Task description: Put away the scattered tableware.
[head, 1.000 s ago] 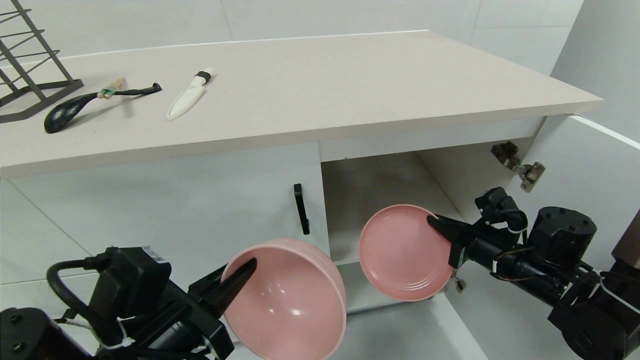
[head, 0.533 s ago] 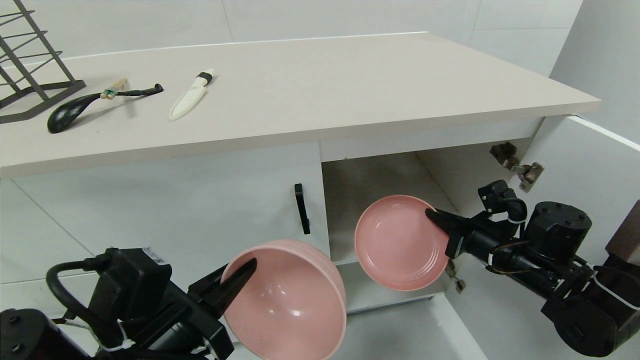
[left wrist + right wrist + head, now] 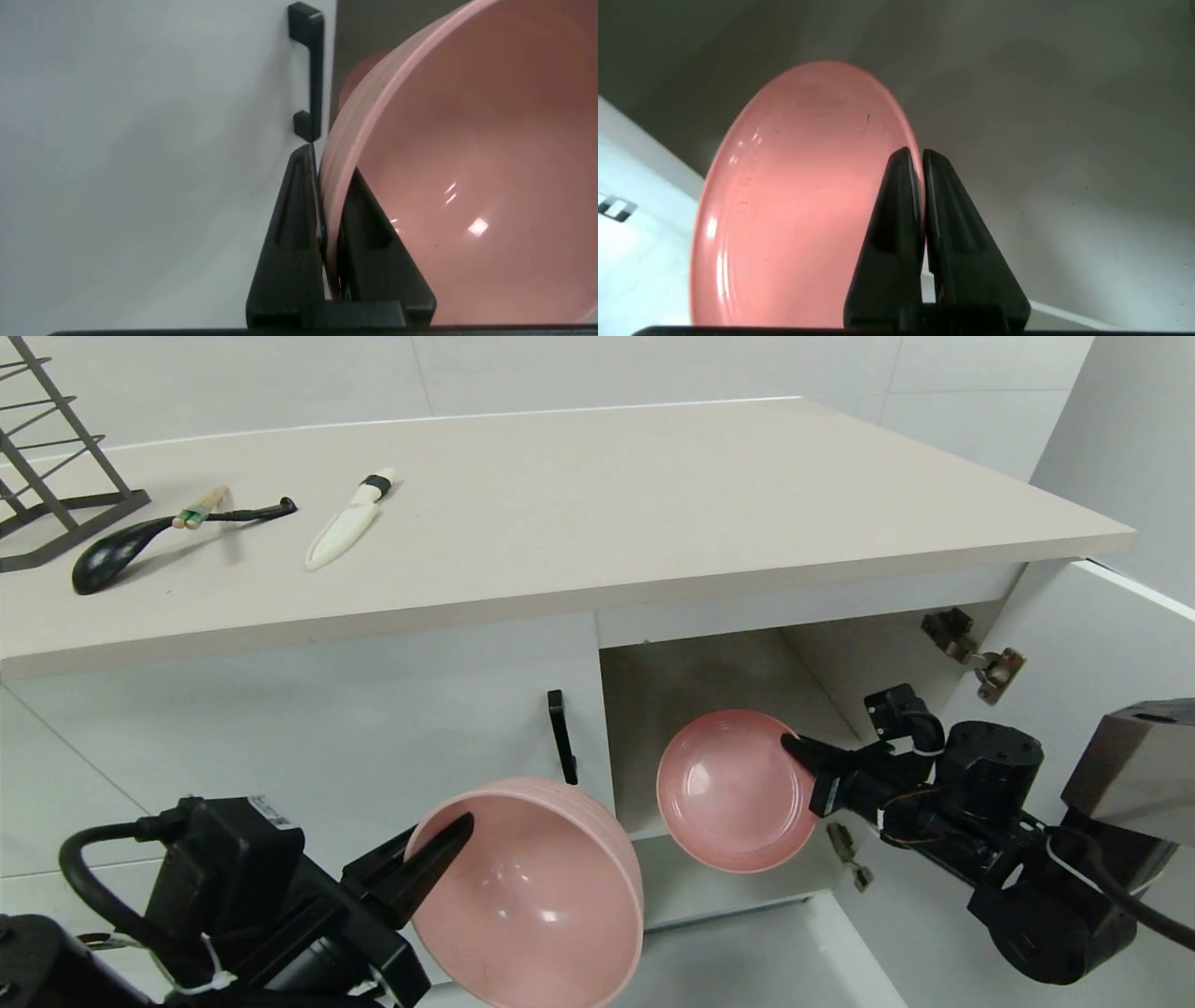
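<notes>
Across the upper half of the head view, a pale counter (image 3: 653, 504) against a white tiled wall (image 3: 653, 364). At upper left, a dark wire rack (image 3: 56, 476). Just right of it, a black spoon (image 3: 112, 551) with a small wooden piece (image 3: 198, 510) touching its handle. Further right, apart from both, a white knife (image 3: 345, 523) with a black band.

Below the counter, a white cabinet (image 3: 794, 593): closed door (image 3: 327, 728) at centre left with a black handle (image 3: 558, 735), open compartment (image 3: 709, 672) at centre, open door (image 3: 1102, 653) at the right edge with metal hinges (image 3: 980, 653) showing.

At lower centre, a pink bowl (image 3: 532, 905), tipped on edge, hollow facing the camera, in front of the closed door. Clamped at its left rim by the left hand (image 3: 457, 826), one finger inside. In the left wrist view, the hand (image 3: 322, 159) closed over the bowl (image 3: 467, 168) wall, the handle (image 3: 308, 70) beyond.

At centre right, a pink plate (image 3: 728, 793), held upright at the mouth of the open compartment. Pinched at its right edge by the right hand (image 3: 794, 747). In the right wrist view, the hand (image 3: 922, 159) tight on the plate (image 3: 794, 196) rim, shadowed cabinet interior behind.
</notes>
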`<state>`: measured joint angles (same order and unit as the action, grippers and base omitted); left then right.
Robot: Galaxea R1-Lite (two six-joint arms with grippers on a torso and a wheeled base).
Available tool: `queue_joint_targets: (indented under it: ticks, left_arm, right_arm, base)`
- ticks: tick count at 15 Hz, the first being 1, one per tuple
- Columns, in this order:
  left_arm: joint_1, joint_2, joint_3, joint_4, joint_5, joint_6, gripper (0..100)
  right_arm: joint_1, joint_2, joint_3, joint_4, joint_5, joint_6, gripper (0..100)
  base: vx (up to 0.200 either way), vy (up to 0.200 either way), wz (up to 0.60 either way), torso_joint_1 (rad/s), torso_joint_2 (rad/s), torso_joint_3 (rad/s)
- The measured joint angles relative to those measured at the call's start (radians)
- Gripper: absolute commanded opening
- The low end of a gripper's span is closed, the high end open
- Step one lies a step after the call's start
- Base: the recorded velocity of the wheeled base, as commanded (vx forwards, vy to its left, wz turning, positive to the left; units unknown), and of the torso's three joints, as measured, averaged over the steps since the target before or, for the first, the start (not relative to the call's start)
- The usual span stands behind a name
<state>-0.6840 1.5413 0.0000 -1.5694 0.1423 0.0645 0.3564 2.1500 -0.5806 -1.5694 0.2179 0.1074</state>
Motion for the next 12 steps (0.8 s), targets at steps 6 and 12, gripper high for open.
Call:
queue_joint_targets:
  ticks: [6, 12]
  left_arm:
    - [0.001, 0.004, 0.0, 0.0, 0.119, -0.001, 0]
    - [0.001, -0.009, 0.0, -0.001, 0.189, -0.019, 0]
  right_arm:
    - [-0.001, 0.084, -0.126, 0.0, 0.0, 0.074, 0]
    - [-0.001, 0.164, -0.222, -0.001, -0.003, 0.118, 0]
  base:
    - [0.0, 0.0, 0.0, 0.0, 0.0, 0.0]
    - [0.0, 0.0, 0.0, 0.0, 0.0, 0.0]
